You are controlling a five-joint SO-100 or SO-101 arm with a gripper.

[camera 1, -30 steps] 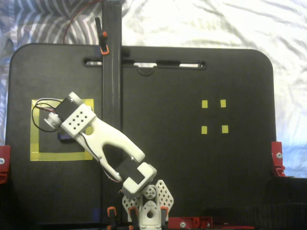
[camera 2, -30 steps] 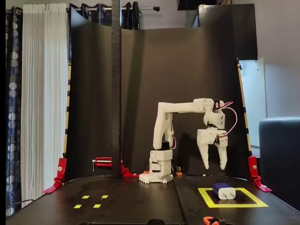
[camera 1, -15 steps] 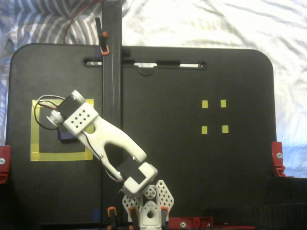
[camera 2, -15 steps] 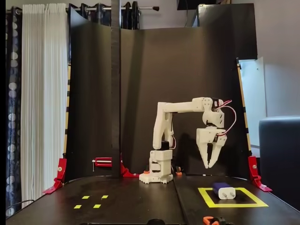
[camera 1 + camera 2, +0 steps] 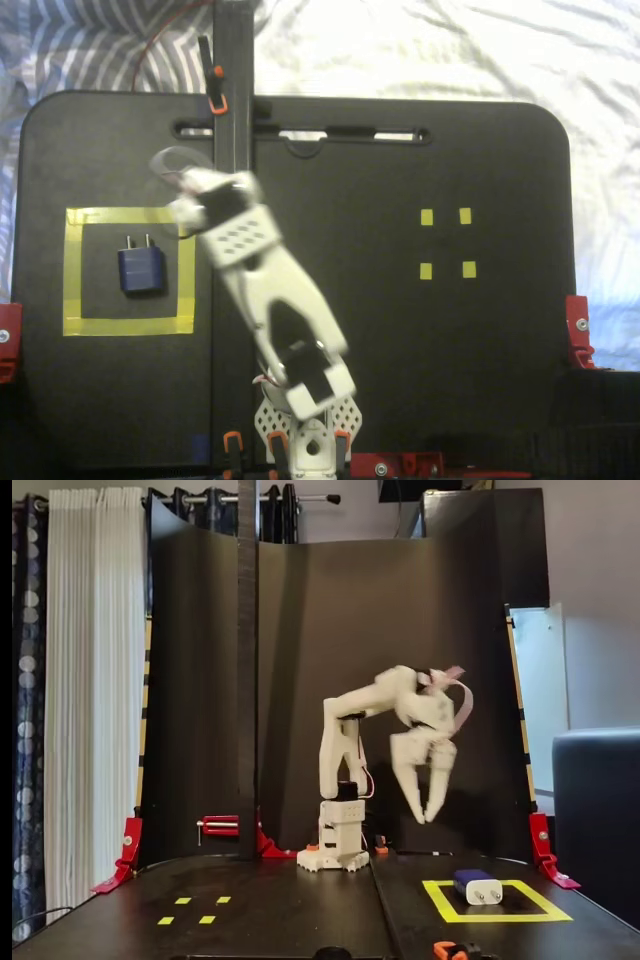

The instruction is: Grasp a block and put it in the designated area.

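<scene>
Tape outlining the designated area (image 5: 130,325) frames black board, and the block (image 5: 141,269) lies inside it near the middle, prongs toward the board's far edge in the top view. Well clear of that square, raised and toward the board's centre, the gripper (image 5: 424,813) holds nothing. Despite motion blur, its jaws are seen to be shut
</scene>
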